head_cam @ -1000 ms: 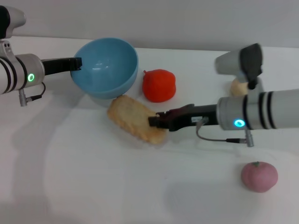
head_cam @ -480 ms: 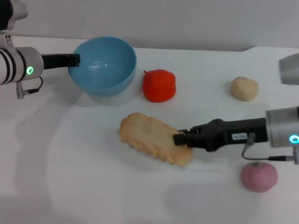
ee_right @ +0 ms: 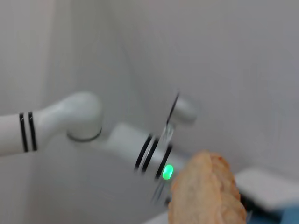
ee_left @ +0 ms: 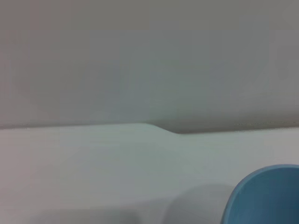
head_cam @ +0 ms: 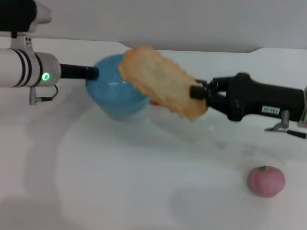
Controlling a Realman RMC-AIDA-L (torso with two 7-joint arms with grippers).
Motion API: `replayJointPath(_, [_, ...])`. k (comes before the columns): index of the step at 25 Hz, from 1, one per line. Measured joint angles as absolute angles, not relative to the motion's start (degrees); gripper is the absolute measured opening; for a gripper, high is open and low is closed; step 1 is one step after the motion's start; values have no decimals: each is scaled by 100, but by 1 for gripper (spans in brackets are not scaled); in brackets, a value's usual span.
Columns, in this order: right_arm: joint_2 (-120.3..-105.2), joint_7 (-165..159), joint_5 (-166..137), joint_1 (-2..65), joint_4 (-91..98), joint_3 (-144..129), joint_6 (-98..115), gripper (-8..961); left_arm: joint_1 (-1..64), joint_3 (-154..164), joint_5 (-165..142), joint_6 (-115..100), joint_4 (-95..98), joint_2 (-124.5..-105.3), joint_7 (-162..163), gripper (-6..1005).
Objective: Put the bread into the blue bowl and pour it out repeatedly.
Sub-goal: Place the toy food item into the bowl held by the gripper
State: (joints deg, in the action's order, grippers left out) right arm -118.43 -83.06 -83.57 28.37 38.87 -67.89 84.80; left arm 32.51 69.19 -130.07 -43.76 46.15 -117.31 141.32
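Head view: nearest the camera, a small round pink fruit-shaped object (head_cam: 266, 181) is seen lying on the smooth white table (head_cam: 144, 191). Farther back, the bread (head_cam: 162, 81), a long flat oval loaf with a tan crumbly top and scalloped edges, is held in the air, tilted, above the table. Its right end is clamped in the right gripper (head_cam: 197, 91). Behind the loaf, the glossy light-blue plastic blue bowl (head_cam: 112, 96) is gripped at its left rim by the left gripper (head_cam: 94, 73).
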Motion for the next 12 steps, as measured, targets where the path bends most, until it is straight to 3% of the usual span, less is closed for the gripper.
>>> replayJointPath(12, [-11898, -7350, -8154, 3387, 3386, -6919, 6897, 113, 3374, 7438, -12391, -5124, 4713, -11796, 14079, 9])
